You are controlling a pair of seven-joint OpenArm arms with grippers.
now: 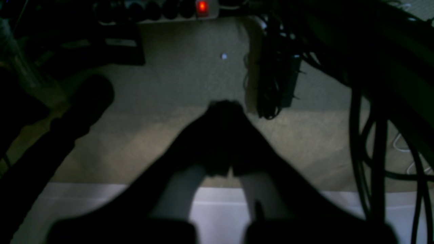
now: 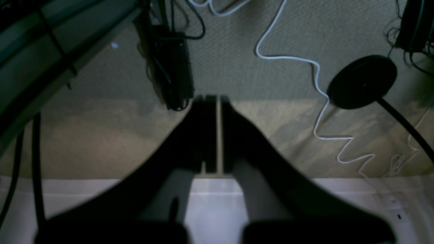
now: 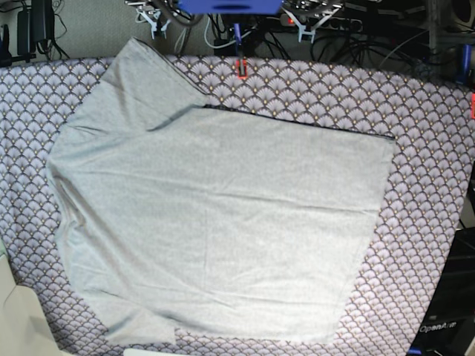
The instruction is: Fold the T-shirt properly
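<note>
The light grey T-shirt (image 3: 215, 222) lies spread flat in the base view, one sleeve (image 3: 141, 81) pointing to the upper left, another (image 3: 137, 326) at the lower left, and its straight hem on the right. Neither gripper reaches over it there. In the left wrist view my left gripper (image 1: 225, 106) is shut with nothing held, dark against the carpet. In the right wrist view my right gripper (image 2: 217, 100) is shut too, only a thin slit between its fingers, and holds nothing. The T-shirt does not show in either wrist view.
A purple-grey scallop-patterned cloth (image 3: 430, 148) covers the table under the shirt. The arm mounts (image 3: 230, 7) sit at the far edge. Below the grippers are carpet, a power strip with a red light (image 1: 202, 6), black cable bundles (image 1: 274, 78), a white cable (image 2: 315, 84) and a round black base (image 2: 362, 81).
</note>
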